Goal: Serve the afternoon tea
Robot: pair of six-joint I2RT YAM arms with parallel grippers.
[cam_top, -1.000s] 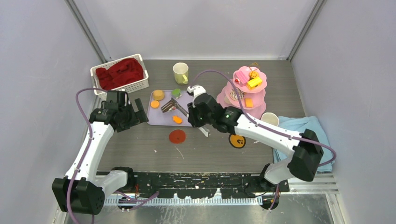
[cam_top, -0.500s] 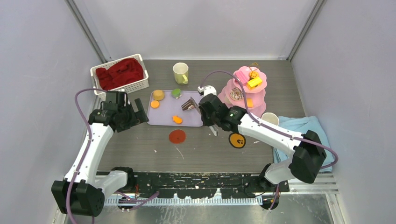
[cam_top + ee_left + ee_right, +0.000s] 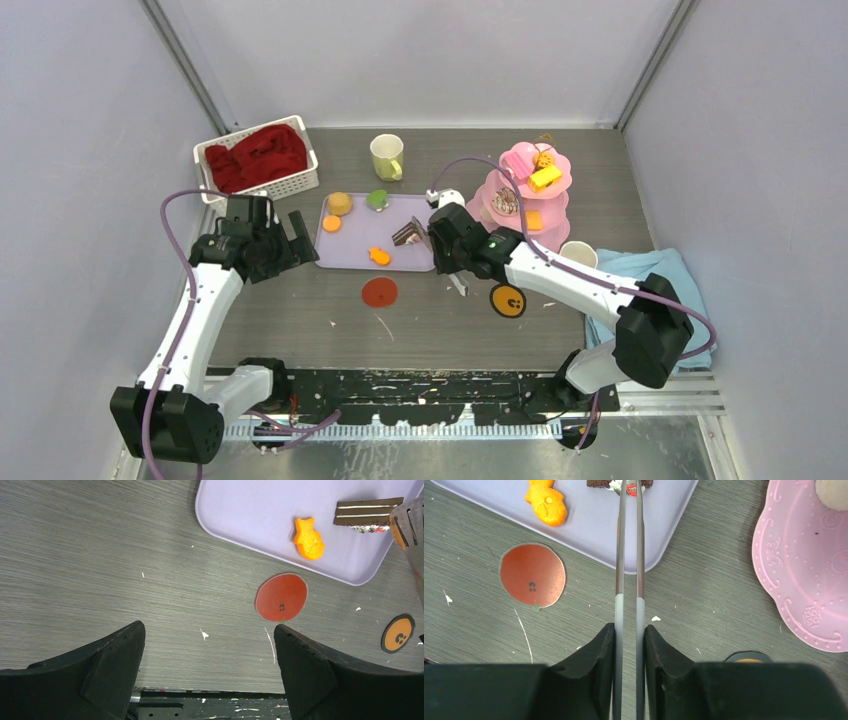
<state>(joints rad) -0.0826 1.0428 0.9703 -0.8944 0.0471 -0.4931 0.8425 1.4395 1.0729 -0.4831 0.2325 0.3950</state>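
My right gripper (image 3: 443, 256) (image 3: 629, 636) is shut on metal tongs (image 3: 629, 555). The tongs' tips are at a brown layered cake slice (image 3: 407, 235) (image 3: 367, 514) lying on the right end of the lilac tray (image 3: 352, 246). An orange fish sweet (image 3: 379, 256) (image 3: 546, 502), a round bun (image 3: 341, 203), a small orange sweet (image 3: 332, 223) and a green sweet (image 3: 377, 199) lie on the tray. The pink three-tier stand (image 3: 548, 238) holds several sweets at the right. A yellow-green mug (image 3: 387, 156) stands at the back, a cream-white mug (image 3: 578, 256) beside the stand. My left gripper (image 3: 300, 237) (image 3: 210, 645) is open and empty, left of the tray.
A white basket (image 3: 205, 155) with red cloth is at the back left. A red coaster (image 3: 379, 292) and an orange coaster (image 3: 508, 301) lie in front of the tray. A folded light-blue towel (image 3: 650, 270) lies at the right edge.
My right gripper has carried the cake slice in the tongs from the tray's middle to its right end, towards the stand. The left arm has not moved.
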